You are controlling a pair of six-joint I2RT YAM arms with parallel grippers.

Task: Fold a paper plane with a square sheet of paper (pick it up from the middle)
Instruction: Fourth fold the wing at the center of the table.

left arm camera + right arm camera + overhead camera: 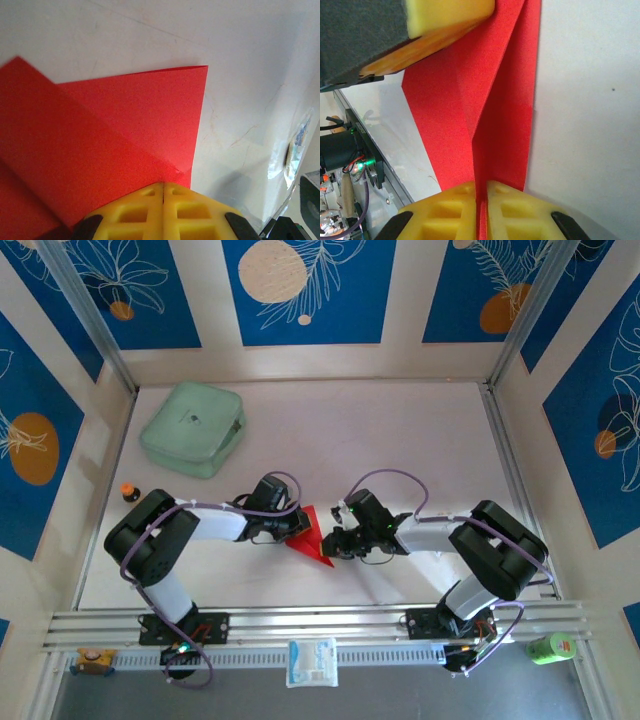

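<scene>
Red paper (309,536), tip toward near rail

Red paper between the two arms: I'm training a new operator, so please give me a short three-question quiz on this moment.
1. Multiple choice: what is the right tool shut on?
A. the square sheet of paper
B. the white packet
C. nothing
2. True or false: the left tool stands wide open, clear of the paper.
3. Short answer: what lies near the far left corner of the table?

Key:
1. A, on a folded edge.
2. False. Its fingers are shut at the paper's edge.
3. The mint-green case.
</scene>
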